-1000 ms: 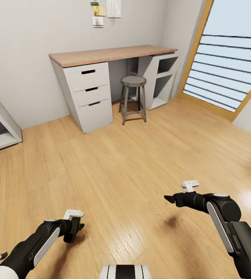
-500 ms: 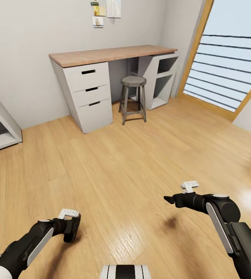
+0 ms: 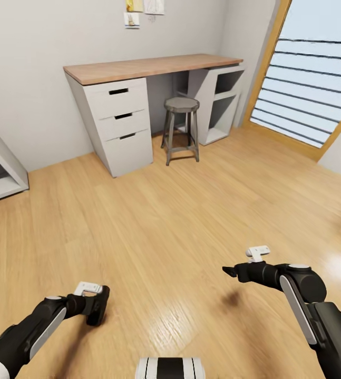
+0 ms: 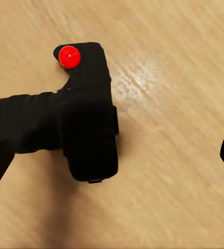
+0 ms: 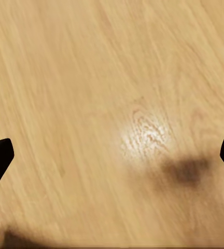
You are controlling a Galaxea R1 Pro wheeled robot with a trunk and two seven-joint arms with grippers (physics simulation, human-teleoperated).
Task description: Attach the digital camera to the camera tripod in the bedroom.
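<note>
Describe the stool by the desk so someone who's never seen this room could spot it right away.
Against the grey back wall stands a long desk with a wooden top and white drawers. The stool sits on the wood floor at the desk's open knee space, between the drawer unit and the open shelf unit. It is the only dark grey metal piece there, with a round seat and four thin legs.

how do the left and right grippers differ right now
The left gripper is open and empty above the digital camera, while the right gripper also holds nothing, its jaws wide apart over bare wood floor. In the head view, the left one hangs lower and nearer the robot, and the right one reaches further forward. Both are black with white fittings.
</note>
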